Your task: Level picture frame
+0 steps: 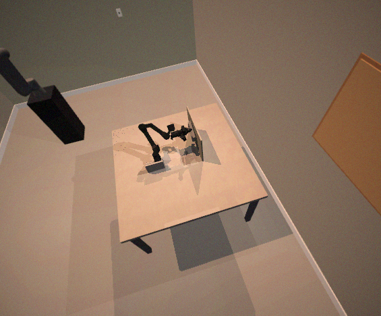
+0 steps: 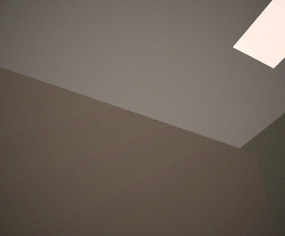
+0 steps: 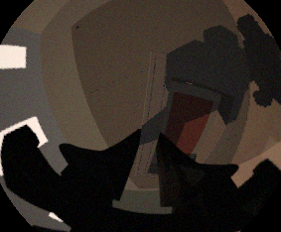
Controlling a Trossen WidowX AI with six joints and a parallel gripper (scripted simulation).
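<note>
The picture frame [image 3: 189,119] shows in the wrist view with a dark red picture, partly under grey shadow. A pale border strip of it runs down to my fingertips. My gripper [image 1: 191,129] [image 3: 150,132] is open at this edge of the frame. In the top view the gripper reaches the upright panel [image 1: 188,113], which is seen nearly edge-on, so the frame is hard to make out there. The screw and the notched strip are hidden. I cannot tell from these views whether the frame is level.
The panel stands upright on the table [image 1: 170,204], in front of the arm's base [image 1: 155,166]. Arm shadows fall across panel and table. A dark pedestal [image 1: 56,115] with another arm is at the left, an orange-brown board [image 1: 363,136] at the right. The exterior view shows only walls, ceiling and a lamp [image 2: 269,38].
</note>
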